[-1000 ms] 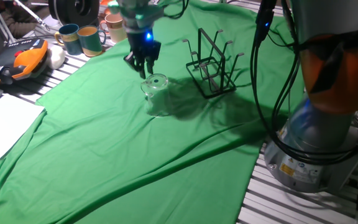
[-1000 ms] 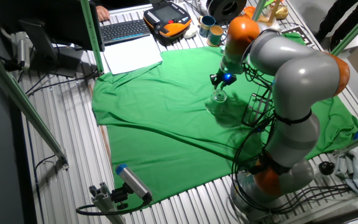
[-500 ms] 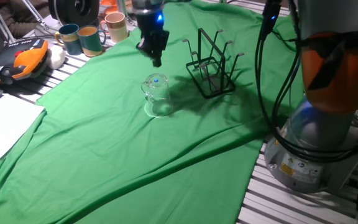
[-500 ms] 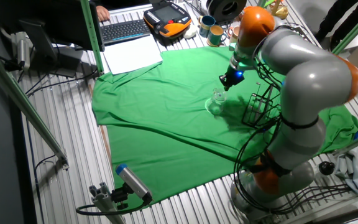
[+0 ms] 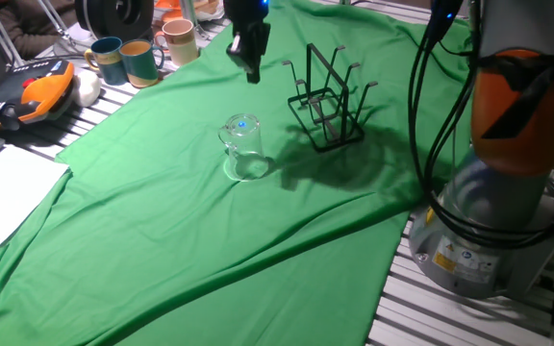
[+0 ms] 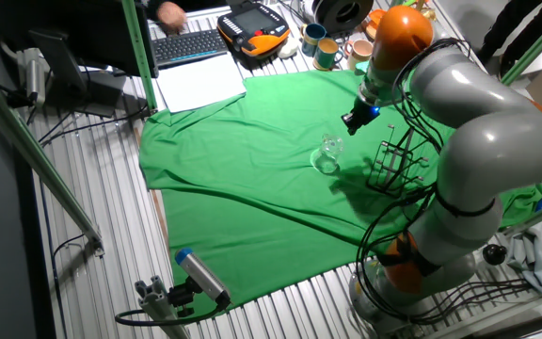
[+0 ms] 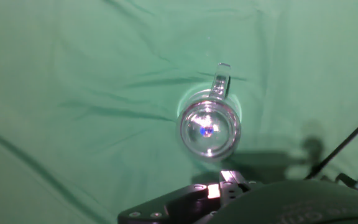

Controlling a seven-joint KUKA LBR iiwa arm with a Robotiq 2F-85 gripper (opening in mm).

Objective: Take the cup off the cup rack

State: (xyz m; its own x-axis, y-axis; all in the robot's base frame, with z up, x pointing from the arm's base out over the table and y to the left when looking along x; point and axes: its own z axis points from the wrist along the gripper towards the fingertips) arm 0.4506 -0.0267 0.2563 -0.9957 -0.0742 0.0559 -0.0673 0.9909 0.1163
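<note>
The cup (image 5: 242,146) is a small clear glass mug standing upside down on the green cloth (image 5: 162,250), apart from the cup rack. It also shows in the other fixed view (image 6: 328,155) and in the hand view (image 7: 209,129), seen from above with its handle pointing up in the frame. The cup rack (image 5: 328,101) is black thin wire with nothing on it, to the right of the cup; it also shows in the other fixed view (image 6: 398,162), and its edge shows in the hand view (image 7: 353,155). My gripper (image 5: 252,69) hangs empty, above and behind the cup, and is shut; it also shows in the other fixed view (image 6: 351,122).
Teal-and-tan mugs (image 5: 123,60) and a pinkish cream mug (image 5: 178,40) stand past the cloth's far left edge. An orange-black handset (image 5: 27,91) and white paper (image 5: 3,192) lie at the left. The arm's base (image 5: 498,221) is at the right.
My gripper has risen up and back toward the rack side. The cup stays standing on the cloth.
</note>
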